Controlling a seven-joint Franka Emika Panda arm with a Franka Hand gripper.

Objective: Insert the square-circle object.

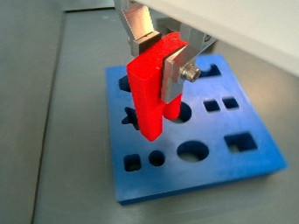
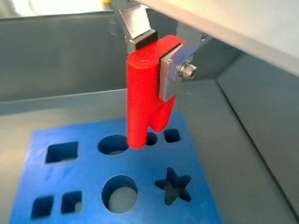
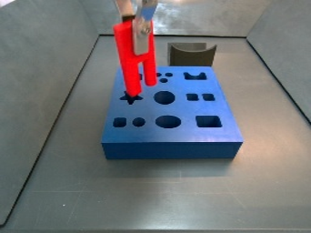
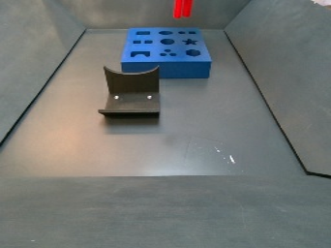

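The square-circle object (image 1: 153,87) hangs upright above the blue block (image 1: 228,157), its two red legs pointing down over the block's shaped holes — clear of the surface in a side view (image 3: 131,59). The gripper (image 2: 158,54) pinches its upper end, one silver finger (image 1: 177,72) pressed flat against the side. Behind the blue block in a side view stands the dark grey curved-top block (image 3: 191,53) — well apart from the red piece. Both blocks rest on the grey floor (image 4: 181,145).
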